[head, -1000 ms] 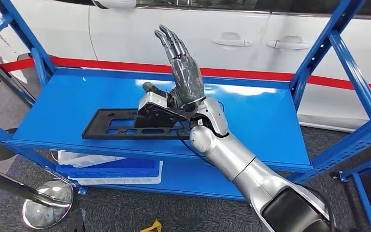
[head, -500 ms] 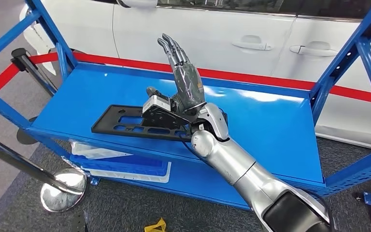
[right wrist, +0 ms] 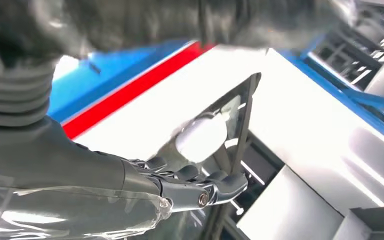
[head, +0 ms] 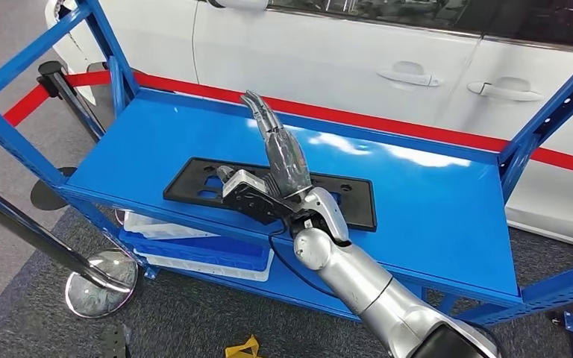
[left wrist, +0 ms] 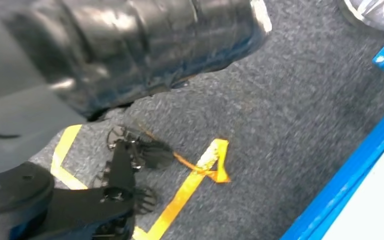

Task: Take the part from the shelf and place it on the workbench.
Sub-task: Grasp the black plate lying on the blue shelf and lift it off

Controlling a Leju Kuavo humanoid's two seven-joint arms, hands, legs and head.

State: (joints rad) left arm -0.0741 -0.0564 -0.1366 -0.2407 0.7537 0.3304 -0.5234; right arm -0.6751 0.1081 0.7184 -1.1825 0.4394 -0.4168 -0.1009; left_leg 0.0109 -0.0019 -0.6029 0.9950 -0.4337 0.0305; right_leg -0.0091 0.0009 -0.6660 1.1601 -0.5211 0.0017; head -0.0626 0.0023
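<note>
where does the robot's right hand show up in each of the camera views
Head view: right hand at centre, fingers straight, raised over the black part on the blue shelf.
Left wrist view: not in it.
Right wrist view: lower left, dark fingers extended.
Shared landmark: white car.

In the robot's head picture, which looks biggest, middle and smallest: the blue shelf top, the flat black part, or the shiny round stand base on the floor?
1. Blue shelf top, by far the largest.
2. Flat black part, long but partly hidden by the right hand.
3. Shiny round stand base, smallest, and it sits farther from the camera.
</note>
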